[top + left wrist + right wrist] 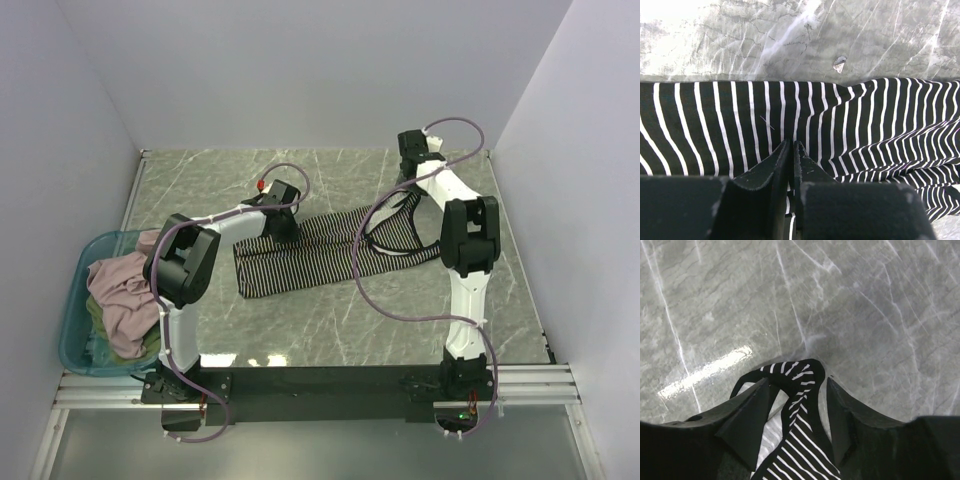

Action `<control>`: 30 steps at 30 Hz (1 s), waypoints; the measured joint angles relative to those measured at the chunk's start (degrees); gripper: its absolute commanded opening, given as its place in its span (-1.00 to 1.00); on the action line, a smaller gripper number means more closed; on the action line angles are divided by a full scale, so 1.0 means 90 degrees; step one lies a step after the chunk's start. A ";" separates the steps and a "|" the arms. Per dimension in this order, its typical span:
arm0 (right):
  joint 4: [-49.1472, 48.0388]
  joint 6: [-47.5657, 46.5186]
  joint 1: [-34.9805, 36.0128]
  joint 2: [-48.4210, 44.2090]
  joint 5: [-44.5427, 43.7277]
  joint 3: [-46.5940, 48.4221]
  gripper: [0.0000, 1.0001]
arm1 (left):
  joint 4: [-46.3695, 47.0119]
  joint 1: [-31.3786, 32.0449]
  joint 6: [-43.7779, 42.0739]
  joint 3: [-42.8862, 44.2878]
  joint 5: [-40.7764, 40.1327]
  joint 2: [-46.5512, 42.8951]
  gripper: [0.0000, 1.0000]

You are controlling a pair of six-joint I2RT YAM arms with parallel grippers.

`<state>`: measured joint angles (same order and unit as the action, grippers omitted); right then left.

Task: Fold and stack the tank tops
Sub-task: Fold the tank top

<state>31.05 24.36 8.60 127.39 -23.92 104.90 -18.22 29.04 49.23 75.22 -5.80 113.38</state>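
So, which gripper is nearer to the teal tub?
Left. The left gripper is over the striped tank top, right of the teal tub; the right gripper is farther right, at the top's strap end.

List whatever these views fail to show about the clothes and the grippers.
- Top view: the teal tub holds a pink top over greenish cloth; the heap hides how many garments.
- Left wrist view: the left gripper's own fingers hide how much striped tank top they pinch.
- Right wrist view: the bottom edge cuts off all but one strap.
- Left wrist view: a pale speck, too small to identify.
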 measured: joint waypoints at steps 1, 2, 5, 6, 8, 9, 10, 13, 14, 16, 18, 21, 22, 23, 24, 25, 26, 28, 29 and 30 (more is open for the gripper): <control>0.0049 0.0002 -0.0015 0.0017 0.0002 0.0053 0.08 | -0.0002 0.0000 0.0000 0.0000 0.0000 0.0000 -0.72; 0.0087 0.0012 -0.0022 0.0024 0.0007 0.0095 0.07 | -0.0002 0.0000 0.0000 0.0000 0.0000 0.0000 -0.72; 0.0143 0.0032 -0.0061 0.0029 0.0073 0.0228 0.01 | -0.0005 0.0000 -0.0002 0.0000 -0.0002 0.0000 -0.72; 0.0153 0.0044 -0.0073 0.0029 0.0095 0.0267 0.01 | -0.0005 0.0000 -0.0002 0.0000 0.0000 0.0000 -0.72; 0.0192 0.0051 -0.0092 0.0032 0.0119 0.0333 0.01 | -0.0005 0.0000 -0.0002 0.0000 0.0000 0.0000 -0.72; 0.0211 0.0053 -0.0100 0.0034 0.0131 0.0359 0.01 | -0.0005 0.0000 -0.0002 0.0000 0.0000 0.0000 -0.72; 0.0243 0.0063 -0.0104 0.0041 0.0143 0.0396 0.01 | -0.0005 0.0000 -0.0002 0.0000 0.0000 0.0000 -0.72; 0.0308 0.0092 -0.0112 0.0053 0.0189 0.0427 0.02 | -0.0005 0.0000 -0.0002 0.0000 0.0000 0.0000 -0.72; 0.0340 0.0102 -0.0112 0.0056 0.0211 0.0427 0.02 | -0.0005 0.0000 -0.0002 0.0000 0.0000 0.0000 -0.73; 0.0391 0.0131 -0.0112 0.0078 0.0245 0.0442 0.02 | -0.0005 0.0002 -0.0002 0.0000 0.0000 0.0000 -0.73; 0.0457 0.0158 -0.0112 0.0146 0.0270 0.0503 -0.01 | -0.0007 0.0002 -0.0002 0.0000 0.0000 0.0000 -0.73; 0.0500 0.0194 -0.0112 0.0245 0.0287 0.0525 -0.08 | -0.0007 0.0005 -0.0002 0.0000 0.0000 0.0000 -0.72; 0.0522 0.0199 -0.0112 0.0282 0.0289 0.0525 -0.10 | -0.0007 0.0005 -0.0005 0.0000 0.0000 0.0000 -0.73; 0.0542 0.0216 -0.0112 0.0316 0.0291 0.0527 -0.13 | -0.0007 0.0005 -0.0002 0.0000 0.0000 0.0000 -0.72; 0.0578 0.0226 -0.0112 0.0355 0.0291 0.0549 -0.19 | -0.0007 0.0005 -0.0005 0.0000 0.0000 0.0000 -0.73; 0.0600 0.0238 -0.0112 0.0391 0.0294 0.0561 -0.23 | -0.0007 0.0005 -0.0005 0.0000 0.0000 0.0000 -0.72; 0.0627 0.0262 -0.0112 0.0418 0.0294 0.0561 -0.29 | -0.0007 0.0005 -0.0005 0.0000 0.0000 0.0000 -0.73; 0.0673 0.0272 -0.0112 0.0437 0.0291 0.0561 -0.57 | -0.0007 0.0005 -0.0002 0.0000 0.0000 0.0000 -0.73; 0.0690 0.0304 -0.0112 0.0440 0.0291 0.0561 -0.65 | -0.0007 0.0005 -0.0005 0.0000 0.0000 0.0000 -0.73; 0.0692 0.0328 -0.0112 0.0440 0.0289 0.0561 -0.77 | -0.0007 0.0005 -0.0005 0.0000 0.0002 0.0000 -0.73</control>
<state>37.28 27.31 7.60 131.35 -21.32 109.95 -18.28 29.08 49.19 75.22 -5.78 113.38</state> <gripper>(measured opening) 0.209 0.136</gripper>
